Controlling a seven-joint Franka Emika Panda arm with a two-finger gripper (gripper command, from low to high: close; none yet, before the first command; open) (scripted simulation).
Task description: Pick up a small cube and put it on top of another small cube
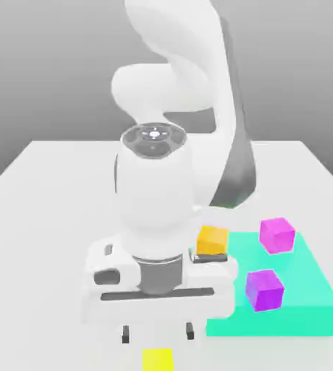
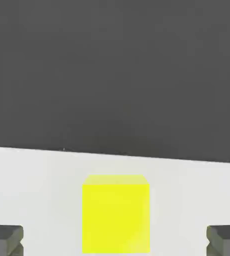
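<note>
While its fingers stand spread as wide as they go, the pincer (image 1: 157,333) of a white robot arm hangs above the bright yellow cube (image 1: 158,359) on the pale worktop (image 1: 46,188), holding nothing and touching nothing. Seen from the hand view, the yellow cube (image 2: 116,214) sits squarely between the two dark fingertips (image 2: 5,239), with bare worktop on either side of it, so the approach looks well centred.

The step in hand appears to be the reach for the pick-up, with the grasp itself not yet made. To do it well, the arm would need to come straight down without drifting sideways, so that each finger passes a flat face of the cube and not a corner, and to close only once the pads are level with the cube's middle; closing too high could squeeze it out, and going too low could drive the tips into the worktop.

In the exterior view the yellow cube lies at the near edge of the scene, just below the pincer and well apart from the other blocks. An orange-yellow cube (image 1: 213,240) stands beside the arm's wrist, at the edge of a raised turquoise slab (image 1: 307,315) on the exterior view's right. A magenta cube and a purple cube rest on that slab, one nearer the camera than the other. Which block is meant to receive the yellow one cannot be told from this moment.
</note>
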